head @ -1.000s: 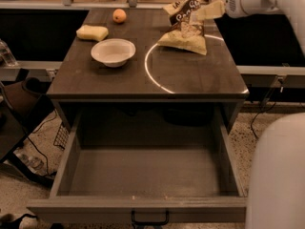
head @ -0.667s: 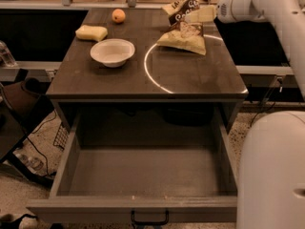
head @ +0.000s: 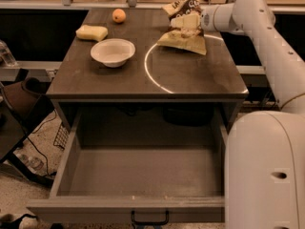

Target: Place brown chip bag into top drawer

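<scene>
The brown chip bag (head: 183, 30) lies on the far right part of the table top (head: 147, 78), its tan lower part spread toward me and its dark brown top end raised. My gripper (head: 185, 21) reaches in from the right, with its pale fingers over the bag's upper half. The white arm runs from the gripper to the right edge of the view. The top drawer (head: 138, 209) is pulled out wide open at the table's front, empty inside, its dark handle at the bottom centre.
A white bowl (head: 113, 52) stands left of centre on the table. A yellow sponge (head: 92, 32) and an orange fruit (head: 119, 15) lie at the far left. My white base (head: 267, 171) fills the lower right, beside the drawer.
The arm has swung left and down, so the gripper now sits on the bag's upper half. The bag's top end has stayed at about the same height.
</scene>
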### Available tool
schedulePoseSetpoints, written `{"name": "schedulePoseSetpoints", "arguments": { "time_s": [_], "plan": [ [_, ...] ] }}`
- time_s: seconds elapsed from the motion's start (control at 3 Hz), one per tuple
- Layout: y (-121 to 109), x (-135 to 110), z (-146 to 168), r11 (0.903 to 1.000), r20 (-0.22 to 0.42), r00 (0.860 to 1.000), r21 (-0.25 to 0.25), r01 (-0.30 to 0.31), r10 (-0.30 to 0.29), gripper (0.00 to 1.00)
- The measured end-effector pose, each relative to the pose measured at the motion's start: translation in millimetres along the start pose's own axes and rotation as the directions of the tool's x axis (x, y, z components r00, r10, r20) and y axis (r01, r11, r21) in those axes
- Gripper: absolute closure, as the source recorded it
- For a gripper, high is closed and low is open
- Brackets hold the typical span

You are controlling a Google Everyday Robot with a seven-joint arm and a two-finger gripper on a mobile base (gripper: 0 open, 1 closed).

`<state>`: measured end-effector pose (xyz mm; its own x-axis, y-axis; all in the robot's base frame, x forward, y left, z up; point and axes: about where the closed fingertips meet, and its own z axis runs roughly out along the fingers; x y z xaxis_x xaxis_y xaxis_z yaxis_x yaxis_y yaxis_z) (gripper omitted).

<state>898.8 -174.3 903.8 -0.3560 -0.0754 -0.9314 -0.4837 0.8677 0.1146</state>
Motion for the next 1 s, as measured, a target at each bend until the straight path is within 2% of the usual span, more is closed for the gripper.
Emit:
{"name": "schedulePoseSetpoints", "arguments": {
  "time_s": [0.33, 0.67, 1.0],
  "plan": [
    [11, 8, 20, 0.9994, -0.008, 1.0, -0.032, -0.01, 0.01, 0.0],
    [19, 17, 33, 0.9995, -0.038, 0.999, -0.031, 0.004, -0.006, 0.18],
    [22, 20, 37, 0.9993, -0.041, 0.999, -0.036, 0.003, -0.004, 0.49]
  ]
}}
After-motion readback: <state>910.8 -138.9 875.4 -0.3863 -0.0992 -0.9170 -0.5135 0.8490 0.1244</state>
